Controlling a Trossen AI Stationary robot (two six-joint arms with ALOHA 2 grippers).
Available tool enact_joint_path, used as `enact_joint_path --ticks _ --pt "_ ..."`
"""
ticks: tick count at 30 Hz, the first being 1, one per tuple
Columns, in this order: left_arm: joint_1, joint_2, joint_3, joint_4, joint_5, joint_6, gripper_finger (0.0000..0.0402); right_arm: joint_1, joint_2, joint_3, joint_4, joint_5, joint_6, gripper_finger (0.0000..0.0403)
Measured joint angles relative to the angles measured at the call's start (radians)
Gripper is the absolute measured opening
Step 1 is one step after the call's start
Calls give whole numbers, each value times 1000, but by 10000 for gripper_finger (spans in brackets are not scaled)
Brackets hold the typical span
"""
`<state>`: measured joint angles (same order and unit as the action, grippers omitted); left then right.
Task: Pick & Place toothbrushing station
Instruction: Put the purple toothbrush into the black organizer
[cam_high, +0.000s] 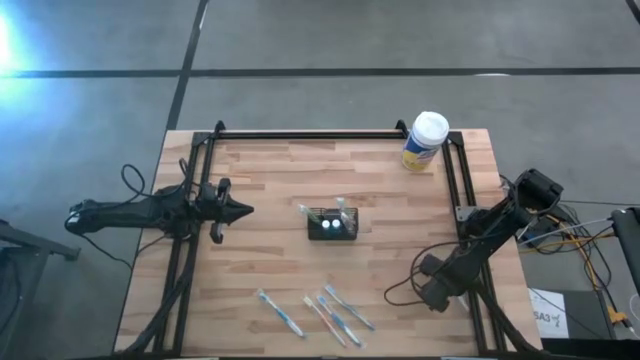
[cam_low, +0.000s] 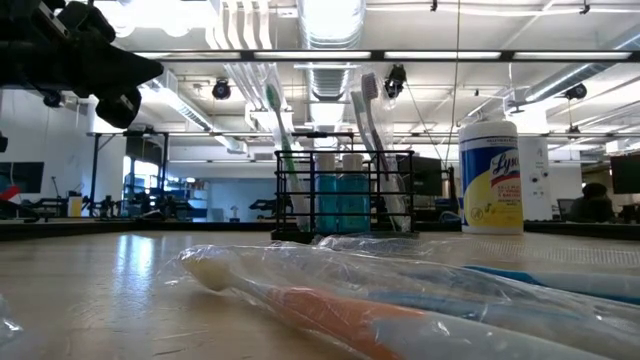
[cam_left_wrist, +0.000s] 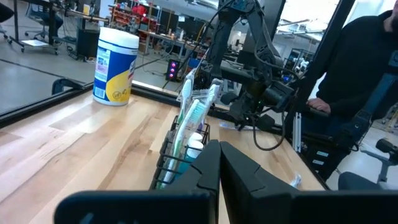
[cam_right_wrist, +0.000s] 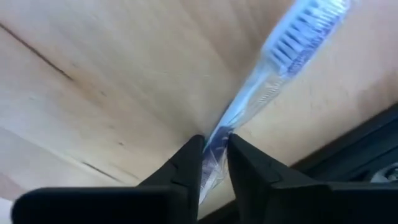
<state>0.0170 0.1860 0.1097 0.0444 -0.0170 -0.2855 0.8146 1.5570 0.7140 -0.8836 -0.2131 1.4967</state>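
Your caddy (cam_high: 332, 224) already holds 3 toothbrushes; 4 wrapped toothbrushes (cam_high: 318, 312) lie nearby. Your right gripper (cam_right_wrist: 213, 154) pinches one (cam_right_wrist: 292, 46); left gripper (cam_high: 243, 211) closed, empty.

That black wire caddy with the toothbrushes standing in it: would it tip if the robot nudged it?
Possibly. The caddy looks like light open wire, and its toothbrushes rise well above the rim, so it seems top-heavy. Its base sits flat on the wooden table, so a low push would probably slide it instead.
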Motion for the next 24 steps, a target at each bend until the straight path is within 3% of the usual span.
enact_joint_path --ticks 5,8,19,24 --pt "0 0 0 0 0 0 10 -1 -6 6 12 26 -2 32" --pt "0 0 0 1 0 0 10 0 -21 35 19 104 -34 28" --pt "0 0 0 144 -5 14 12 -1 -142 271 5 609 -245 8" --pt "-1 12 0 238 36 -40 51 -5 -140 374 5 823 -414 7"
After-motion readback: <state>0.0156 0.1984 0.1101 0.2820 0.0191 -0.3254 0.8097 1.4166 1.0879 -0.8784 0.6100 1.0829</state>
